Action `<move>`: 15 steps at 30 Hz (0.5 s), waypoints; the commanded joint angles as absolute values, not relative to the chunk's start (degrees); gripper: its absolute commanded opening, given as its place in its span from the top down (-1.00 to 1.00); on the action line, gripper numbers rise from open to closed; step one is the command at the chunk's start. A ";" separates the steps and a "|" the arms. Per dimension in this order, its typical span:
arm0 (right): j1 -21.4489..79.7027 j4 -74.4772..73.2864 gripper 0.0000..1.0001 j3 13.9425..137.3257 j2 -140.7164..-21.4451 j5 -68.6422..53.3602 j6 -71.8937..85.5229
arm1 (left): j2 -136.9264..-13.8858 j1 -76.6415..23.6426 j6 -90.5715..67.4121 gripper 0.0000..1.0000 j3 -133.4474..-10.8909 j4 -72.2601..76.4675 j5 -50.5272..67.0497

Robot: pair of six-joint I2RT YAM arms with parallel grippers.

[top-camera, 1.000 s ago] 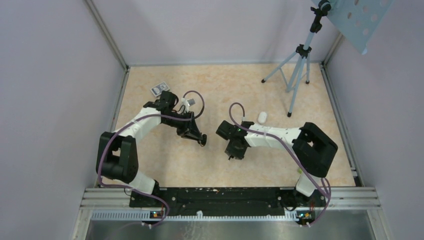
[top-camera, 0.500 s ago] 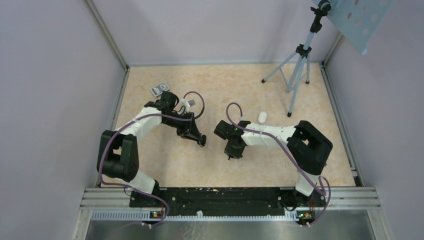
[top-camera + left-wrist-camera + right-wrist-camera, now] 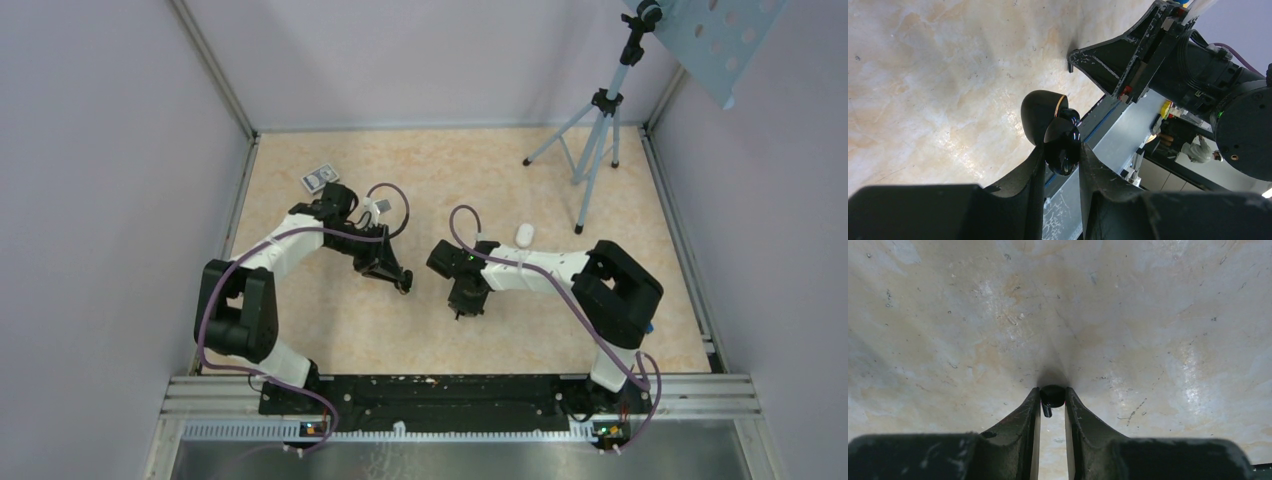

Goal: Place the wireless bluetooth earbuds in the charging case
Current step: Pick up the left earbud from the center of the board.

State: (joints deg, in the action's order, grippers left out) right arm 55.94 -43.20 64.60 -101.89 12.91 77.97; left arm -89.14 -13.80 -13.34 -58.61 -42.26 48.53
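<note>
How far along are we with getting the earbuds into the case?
Done: nothing seated; neither bud is in the case. In hand: the left gripper holds the open dark case; the right gripper seems to pinch an earbud down at the table. Left: both buds must go into the case.

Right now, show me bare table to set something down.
Bare: the far strip between the small card and the tripod; the near strip before the base rail. Crowded: the middle, around left gripper, right gripper and the white object.
</note>
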 commanded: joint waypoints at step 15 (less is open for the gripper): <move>55.39 -20.64 0.81 53.49 -80.71 18.28 53.06 | -90.69 -14.72 -14.97 1.00 -59.93 -41.34 57.20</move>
State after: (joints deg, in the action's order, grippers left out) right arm 55.94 -30.30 56.03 -87.02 15.77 63.37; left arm -89.78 -14.06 -13.65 -58.61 -42.59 51.90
